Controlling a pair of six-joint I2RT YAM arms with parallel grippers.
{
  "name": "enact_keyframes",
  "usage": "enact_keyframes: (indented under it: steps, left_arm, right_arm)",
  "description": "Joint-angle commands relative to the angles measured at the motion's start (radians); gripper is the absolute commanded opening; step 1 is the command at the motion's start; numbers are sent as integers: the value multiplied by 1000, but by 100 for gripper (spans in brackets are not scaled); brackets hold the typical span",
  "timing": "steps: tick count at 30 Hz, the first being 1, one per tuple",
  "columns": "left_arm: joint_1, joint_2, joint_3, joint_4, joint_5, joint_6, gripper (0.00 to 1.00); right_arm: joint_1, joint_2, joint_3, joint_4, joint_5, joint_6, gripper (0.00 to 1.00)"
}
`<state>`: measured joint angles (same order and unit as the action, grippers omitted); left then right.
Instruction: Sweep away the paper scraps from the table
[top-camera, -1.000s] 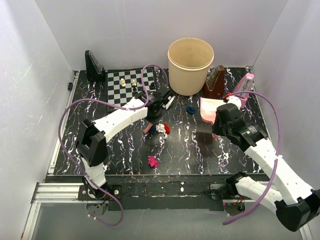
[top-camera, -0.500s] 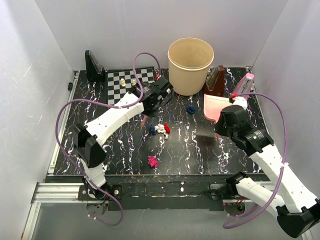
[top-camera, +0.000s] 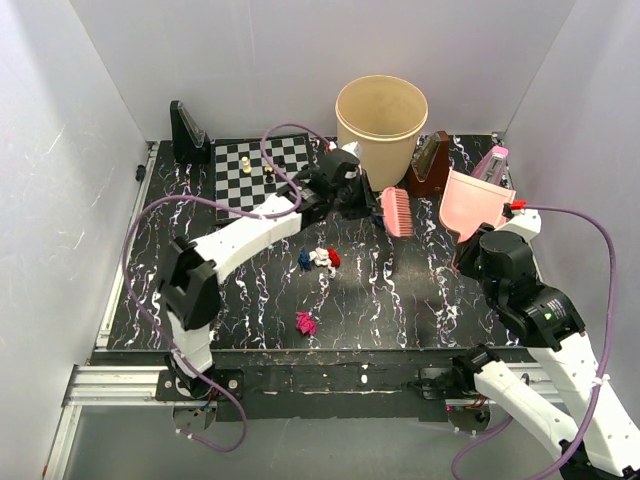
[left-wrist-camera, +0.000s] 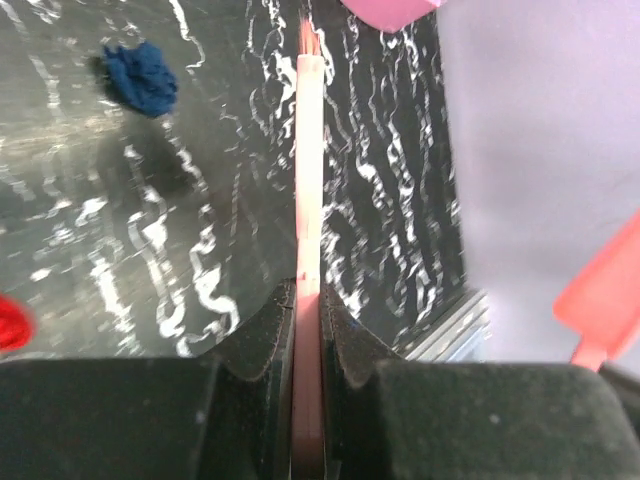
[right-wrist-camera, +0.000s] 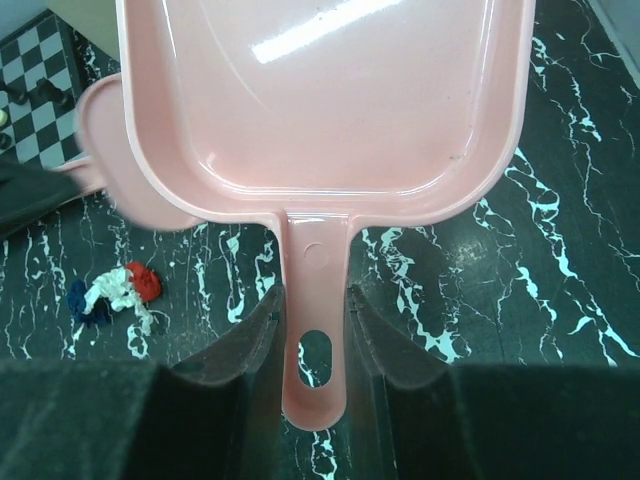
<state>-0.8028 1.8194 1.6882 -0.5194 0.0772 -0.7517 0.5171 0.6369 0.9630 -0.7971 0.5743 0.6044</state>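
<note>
- Pink brush (top-camera: 398, 212): the left gripper (left-wrist-camera: 309, 305) is clamped tight on its flat handle. The head hangs over the table (top-camera: 420, 310), near the bucket (top-camera: 381, 118). Its long axis runs roughly far-to-near in the top view.
- Pink dustpan (right-wrist-camera: 320, 100): the right gripper (right-wrist-camera: 315, 310) is closed on its handle. The pan sits at the far right and appears to be raised off the surface. Its mouth points away from the gripper, not at the scraps.
- Scraps: a blue scrap (left-wrist-camera: 140, 78) lies just beside the brush head, on its left. A blue, white and red cluster (top-camera: 320, 258) lies further left and nearer the bases. A magenta scrap (top-camera: 305, 322) lies near the front edge.
- Key relation: every visible scrap lies left of both tools. The brush is the nearer tool. The dustpan is well apart from the cluster, with the brush between them.
- Judgement: the sweep likely runs left to right, so the brush must first pass to the far-left side of the scraps. The pan must also drop and turn its mouth towards them.
</note>
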Motion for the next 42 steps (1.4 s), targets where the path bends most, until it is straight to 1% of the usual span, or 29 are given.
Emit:
enact_keyframes:
  steps: [1, 3, 5, 7, 9, 11, 13, 15, 17, 19, 21, 24, 27, 29, 31, 32, 34, 35, 38, 40, 42]
  left_arm:
    - [-1, 127, -36, 360, 59, -320, 0]
    - [1, 194, -10, 426, 52, -363, 0]
    - [2, 254, 25, 415, 13, -403, 0]
    - [10, 294, 28, 407, -39, -448, 0]
    - [16, 296, -2, 401, -98, -495, 0]
    - [20, 281, -33, 371, -120, -518, 0]
    - [21, 258, -38, 265, -152, -518, 0]
    - [20, 227, -38, 99, -204, -544, 0]
    - [20, 189, -42, -79, -290, -580, 0]
    - [20, 134, -79, -201, -379, -587, 0]
    - [22, 71, -148, -234, -419, -551, 0]
    - [24, -41, -254, -255, -422, -499, 0]
    - [22, -165, -323, -384, -418, -503, 0]
    - [22, -239, -367, -422, -424, -469, 0]
    - [21, -311, -401, -416, -419, -414, 0]
    - [22, -350, -416, -377, -397, -341, 0]
    - [22, -417, -459, -210, -300, -122, 0]
    - [22, -443, -464, -158, -269, -59, 0]
    - [25, -477, -414, -157, -245, 67, 0]
    - [24, -485, -360, -186, -235, 136, 0]
    - [24, -488, -309, -240, -247, 196, 0]
  right_arm:
    - [-5, -9, 0, -14, 53, 15, 1]
    - [-5, -20, 0, -27, 58, 15, 1]
    - [-5, -32, -4, -27, 61, 11, 1]
    - [-5, -45, -4, -27, 62, 2, 1]
    - [-3, -51, -1, -36, 62, -2, 1]
    - [-5, -52, 3, -45, 62, -3, 1]
    - [-3, -51, 2, -45, 56, -5, 1]
    - [-5, -46, -4, -34, 41, -11, 1]
    - [-3, -31, -4, -27, 16, -12, 1]
    - [-3, -11, -9, -11, -26, -29, 1]
    - [-5, 20, -10, -4, -59, -37, 1]
    - [-5, 58, -18, 4, -85, -46, 1]
    - [-5, 90, -20, 9, -108, -52, 1]
    - [-3, 101, -23, 19, -126, -55, 1]
    - [-5, 109, -27, 30, -148, -60, 1]
    - [-5, 113, -30, 39, -169, -74, 1]
    - [-5, 130, -36, 61, -233, -104, 1]
    - [-5, 144, -35, 62, -267, -123, 1]
    - [-5, 200, -24, 55, -375, -164, 1]
    - [-5, 236, -20, 42, -448, -189, 1]
    - [3, 271, -10, 23, -482, -206, 1]
